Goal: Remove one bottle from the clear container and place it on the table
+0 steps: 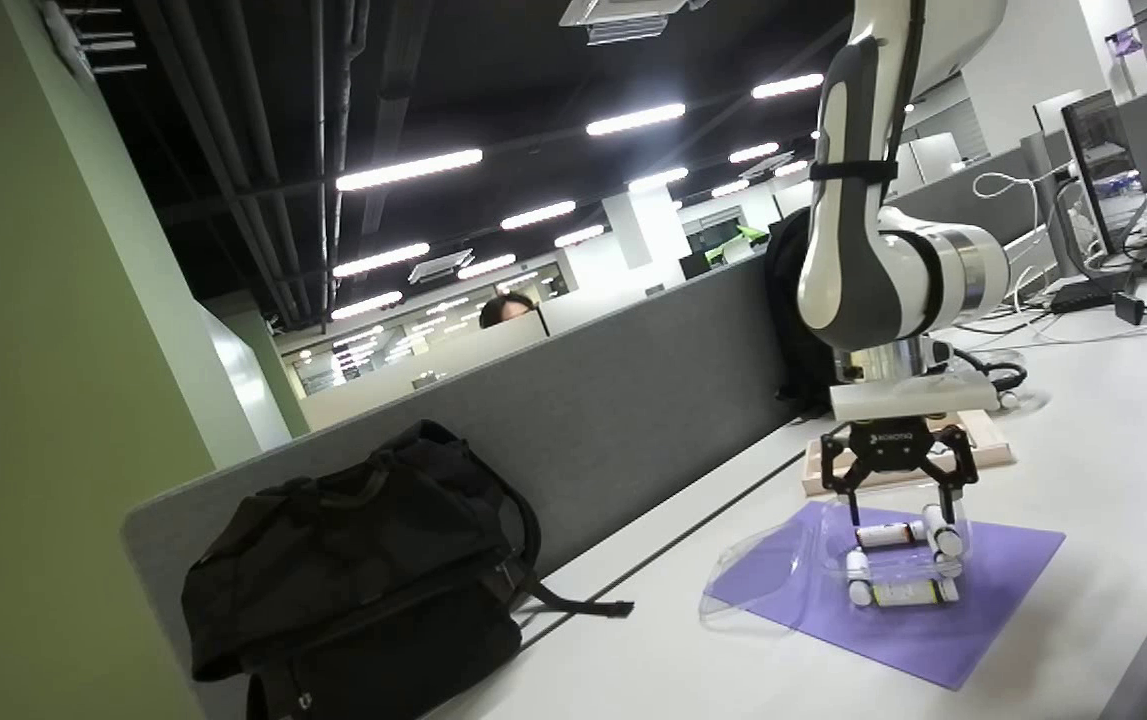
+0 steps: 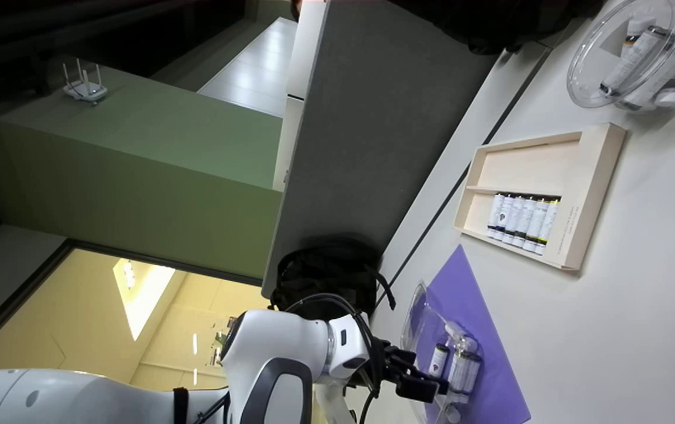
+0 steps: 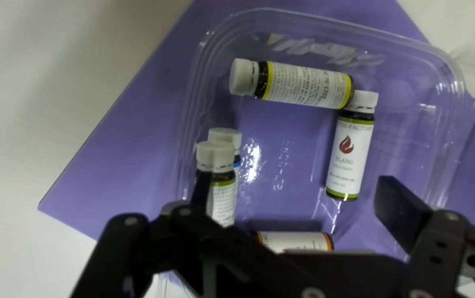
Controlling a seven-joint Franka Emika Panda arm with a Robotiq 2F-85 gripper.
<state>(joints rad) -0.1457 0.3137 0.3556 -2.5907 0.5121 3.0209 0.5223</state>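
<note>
While the gripper (image 1: 901, 518) hangs over the clear container (image 3: 280, 165), its two fingers (image 1: 854, 505) stand well apart, with bottles (image 1: 908, 594) lying below them. The container rests on one purple mat (image 3: 109, 178), which lies on the table (image 1: 623, 670) between the edge along the grey partition (image 1: 633, 390) and the edge opposite. The label bands are clearest in the wrist view, where five bottles show, all lying inside the container: a yellow-banded bottle (image 3: 307, 85); a flame-labelled bottle (image 3: 351, 157), its cap just beside the first one's base; an orange-banded bottle (image 3: 297, 241), partly hidden by the gripper; and a green-banded bottle (image 3: 224, 200) overlapping a blue-banded bottle (image 3: 225, 135). One finger stands in front of that last pair; whether it touches them I cannot tell. In an exterior view, one clear lid (image 1: 753, 575) spreads from the container toward the partition edge, lapping past the mat. One wooden tray (image 2: 579, 188) lies near the same edge in both exterior views; its six slim tubes (image 2: 522, 221), lined up in one of two compartments, are plain in an exterior view, as is one round clear tub (image 2: 590, 65) farther along that edge, whose contents (image 2: 634, 59) overlap too much to count. Against the partition are two dark bags: a black backpack (image 1: 363, 570) and a second bag (image 1: 805, 372) behind the arm (image 1: 843, 260).
</note>
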